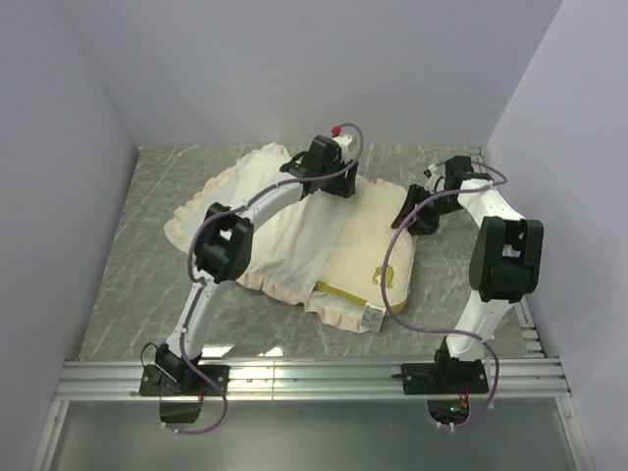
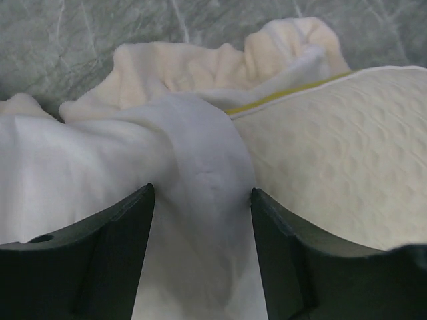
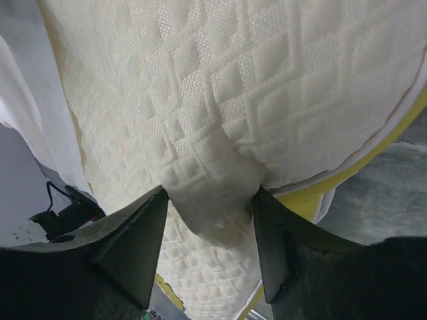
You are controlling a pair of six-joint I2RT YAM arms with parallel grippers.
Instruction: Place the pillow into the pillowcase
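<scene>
The pillow [image 1: 371, 257], cream-yellow and dimpled with a yellow edge band, lies right of centre, its left part under the pillowcase [image 1: 285, 235]. The pillowcase lies white face up with cream ruffled trim. My left gripper [image 1: 332, 175] is at the pillowcase's far edge; in the left wrist view my left gripper [image 2: 200, 200] is closing on a fold of the white pillowcase [image 2: 100, 167] beside the pillow [image 2: 347, 153]. My right gripper [image 1: 412, 218] is at the pillow's far right edge; in the right wrist view my right gripper [image 3: 210, 200] is closing on a bunched fold of the pillow [image 3: 267, 87].
The grey marble-patterned table [image 1: 128, 265] is bounded by white walls on the left, back and right. A metal rail [image 1: 314, 378] runs along the near edge with both arm bases on it. A small label [image 1: 373, 316] hangs at the pillow's near corner.
</scene>
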